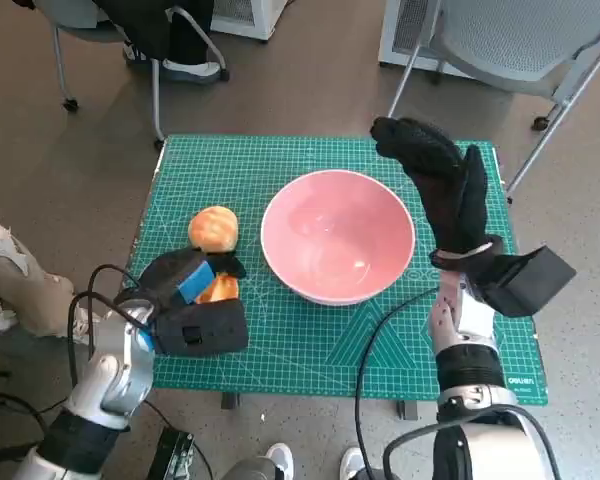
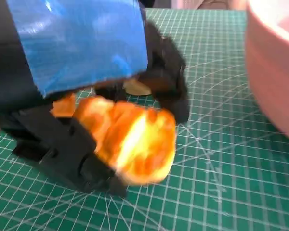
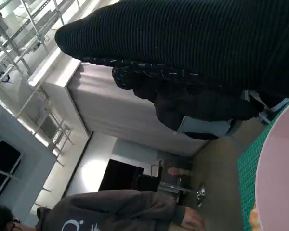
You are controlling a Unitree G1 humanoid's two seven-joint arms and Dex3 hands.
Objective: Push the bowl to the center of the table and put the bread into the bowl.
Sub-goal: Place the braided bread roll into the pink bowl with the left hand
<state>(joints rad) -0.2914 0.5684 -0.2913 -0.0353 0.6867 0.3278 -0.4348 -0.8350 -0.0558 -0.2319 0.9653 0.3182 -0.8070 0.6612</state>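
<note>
A brown floor [image 1: 310, 90] surrounds the small worktop, which is covered by a green cutting mat [image 1: 310, 345] printed with a white grid. Grey chairs [image 1: 540, 40] stand beyond its far edge, and a person's shoes [image 1: 190, 70] show under one of them. Near the left edge of the head view a pale trouser leg [image 1: 10, 275] shows.

The pink bowl [image 1: 338, 236] sits upright near the middle of the mat, its opening facing up, round and with no long axis to speak of. To its left lie two pieces of bread: one roundish golden bun [image 1: 213, 228] rests free on the mat, and a second bread piece [image 1: 218, 289] lies nearer the robot, under the left hand [image 1: 185, 280].

The right hand [image 1: 442, 185] hovers above the bowl's right rim, fingers spread and holding nothing.

The left wrist view shows what the head view hides: the black fingers [image 2: 166, 82] are wrapped around the orange-brown bread piece [image 2: 130, 139], grasping it just above or on the mat; I cannot tell which. Its long axis looks to run across the fingers. The bowl's wall stands close by.

The right wrist view shows a seated person [image 3: 111, 209] in a grey top and pale cabinets.
</note>
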